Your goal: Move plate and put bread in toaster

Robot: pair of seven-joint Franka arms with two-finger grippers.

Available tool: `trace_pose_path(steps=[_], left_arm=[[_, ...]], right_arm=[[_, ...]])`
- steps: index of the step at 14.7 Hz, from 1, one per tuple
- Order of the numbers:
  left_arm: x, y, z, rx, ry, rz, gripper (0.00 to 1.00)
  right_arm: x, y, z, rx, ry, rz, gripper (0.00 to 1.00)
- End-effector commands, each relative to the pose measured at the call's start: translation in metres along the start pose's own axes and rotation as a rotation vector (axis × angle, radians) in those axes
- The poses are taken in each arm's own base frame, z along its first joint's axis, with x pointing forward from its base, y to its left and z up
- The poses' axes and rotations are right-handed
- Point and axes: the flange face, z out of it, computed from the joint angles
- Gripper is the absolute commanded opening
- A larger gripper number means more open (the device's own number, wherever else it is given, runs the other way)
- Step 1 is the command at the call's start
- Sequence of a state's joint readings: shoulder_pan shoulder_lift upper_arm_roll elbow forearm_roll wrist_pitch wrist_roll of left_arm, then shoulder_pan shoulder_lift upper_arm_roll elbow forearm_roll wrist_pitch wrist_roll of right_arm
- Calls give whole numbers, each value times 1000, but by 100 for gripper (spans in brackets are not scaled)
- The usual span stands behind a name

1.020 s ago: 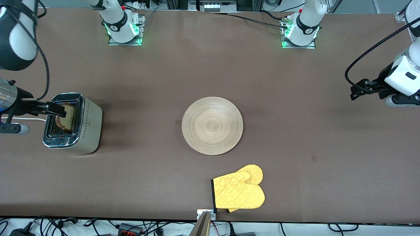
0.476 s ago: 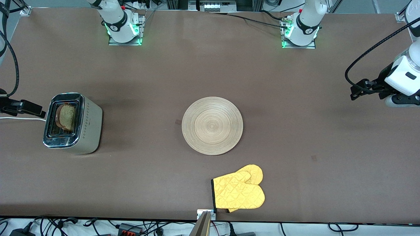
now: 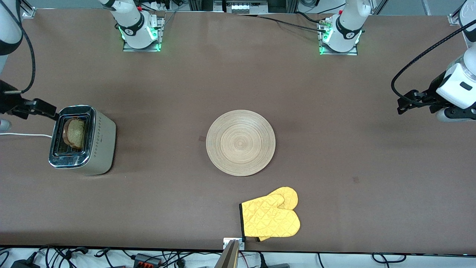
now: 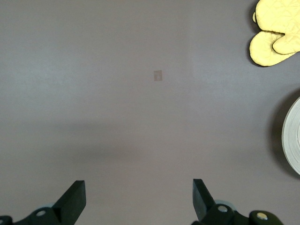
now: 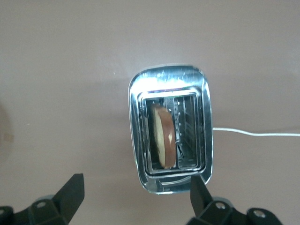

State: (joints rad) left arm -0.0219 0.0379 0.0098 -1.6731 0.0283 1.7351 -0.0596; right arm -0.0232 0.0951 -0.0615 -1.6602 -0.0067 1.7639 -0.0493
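The brown slice of bread sits down in a slot of the shiny metal toaster, so only its top part shows and the rest is hidden inside. The toaster's thin white cord runs off toward nine o'clock and is cut by the edge of the front view. The right gripper pokes in at the same edge, and most of its arm is out of sight. In the left wrist view, only a curved sliver of the big round pale wood plate peeks in at three o'clock. The yellow quilted oven mitt is cut off at the corner near one o'clock.
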Motion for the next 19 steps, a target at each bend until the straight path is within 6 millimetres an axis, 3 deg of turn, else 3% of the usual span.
trace_pose_path(steps=[1, 4, 19], left_arm=[[1, -1, -1, 18, 9, 0, 100], [1, -1, -1, 19, 11, 0, 100], [1, -1, -1, 19, 11, 0, 100]], right_arm=[[-29, -3, -7, -5, -10, -8, 100], [-28, -3, -21, -4, -3, -7, 100], [-41, -3, -30, 1, -44, 4, 100]])
